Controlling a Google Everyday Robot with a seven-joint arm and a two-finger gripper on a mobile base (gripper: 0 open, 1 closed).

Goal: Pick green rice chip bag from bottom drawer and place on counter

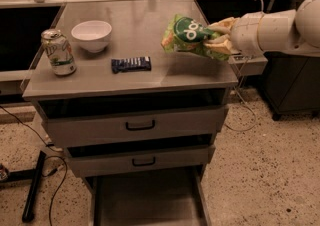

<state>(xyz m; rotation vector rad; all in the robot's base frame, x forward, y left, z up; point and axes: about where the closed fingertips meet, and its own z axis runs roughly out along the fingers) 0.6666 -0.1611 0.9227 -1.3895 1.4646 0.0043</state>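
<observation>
The green rice chip bag, crinkled with white lettering, hangs in the air above the right part of the counter. My gripper comes in from the right on a white arm and is shut on the bag's right end. The bag is tilted, its left end free and a little above the grey surface. The bottom drawer stands pulled out at the bottom of the cabinet, its flat floor bare.
On the counter stand a white bowl, a drink can at the left edge and a flat dark blue bar in the middle. Two upper drawers with black handles are slightly open. A cable lies on the floor at left.
</observation>
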